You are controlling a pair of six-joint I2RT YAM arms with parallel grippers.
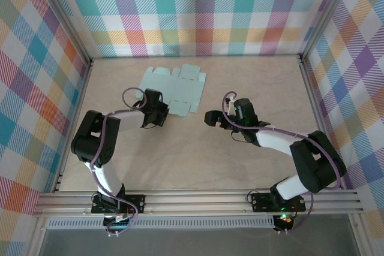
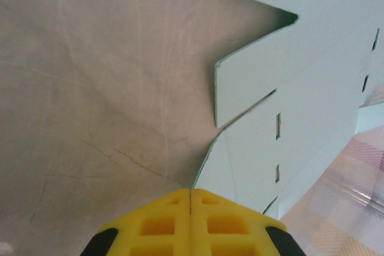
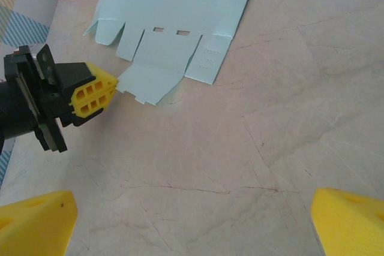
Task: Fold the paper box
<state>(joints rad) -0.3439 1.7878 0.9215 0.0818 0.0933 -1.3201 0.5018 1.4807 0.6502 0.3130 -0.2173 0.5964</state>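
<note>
The paper box [image 1: 174, 88] is a flat pale mint-blue die-cut sheet with flaps and slots, lying on the tan table toward the back left. My left gripper [image 1: 161, 114] is at the sheet's near flap. In the left wrist view its yellow fingers [image 2: 162, 220] are pressed together, with the thin edge of the paper box [image 2: 288, 88] running into the seam between them at the left gripper [image 2: 191, 193]. In the right wrist view the left gripper [image 3: 115, 83] pinches the corner of a flap of the paper box [image 3: 180, 4]. My right gripper [image 1: 213, 118] stands open to the right, apart from the sheet, with bare table between its fingertips [image 3: 36, 220].
Plaid walls [image 1: 198, 10] on aluminium frame posts enclose the table at the back and both sides. A metal rail [image 1: 198, 199] runs along the near edge by the arm bases. Bare tabletop [image 1: 198, 160] lies between the two arms.
</note>
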